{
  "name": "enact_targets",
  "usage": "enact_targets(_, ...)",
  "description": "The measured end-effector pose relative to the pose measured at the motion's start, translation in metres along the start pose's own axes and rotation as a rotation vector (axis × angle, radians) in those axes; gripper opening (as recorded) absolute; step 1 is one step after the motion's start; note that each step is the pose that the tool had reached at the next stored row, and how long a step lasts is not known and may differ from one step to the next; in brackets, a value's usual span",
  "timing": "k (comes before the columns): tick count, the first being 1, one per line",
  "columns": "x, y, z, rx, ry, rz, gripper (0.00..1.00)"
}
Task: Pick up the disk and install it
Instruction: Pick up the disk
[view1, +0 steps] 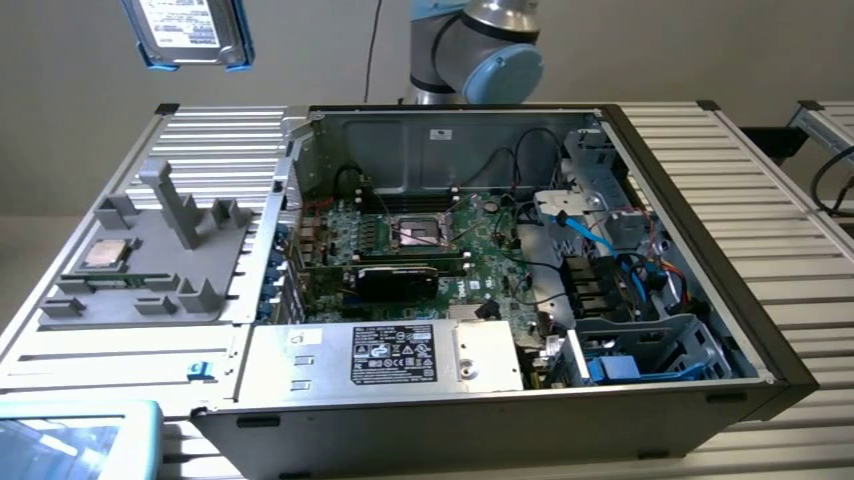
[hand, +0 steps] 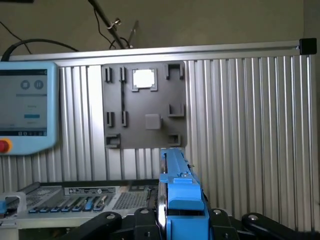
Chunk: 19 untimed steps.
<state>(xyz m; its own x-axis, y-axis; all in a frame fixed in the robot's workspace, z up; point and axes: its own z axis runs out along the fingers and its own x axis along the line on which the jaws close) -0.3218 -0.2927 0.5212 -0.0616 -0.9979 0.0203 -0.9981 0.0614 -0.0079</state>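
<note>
Jaws grasp the flat silver-grey disk (hand: 180, 195), edged in bright blue plastic. It hangs high above the ribbed aluminium worktop (view1: 747, 160), toward the exterior view's left of the open black computer case (view1: 441, 408).

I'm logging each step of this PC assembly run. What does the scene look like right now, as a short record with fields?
gripper: shut on the disk
disk: held in the air, toward the exterior view's left, clear of the case
computer case: open, motherboard exposed
grey fixture tray: on the slatted table, on the exterior view's left of the case
CPU chip: sitting in the tray
task state: disk lifted, not yet installed
</note>
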Motion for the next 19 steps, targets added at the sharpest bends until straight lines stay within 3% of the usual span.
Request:
enact_targets(9,0.024,-0.0272,-0.0059,-0.0015,0.0002,0.000,0.37)
enact_targets(19,0.042,-0.0671,-0.0144,-0.0042,0.0003,0.000,0.37)
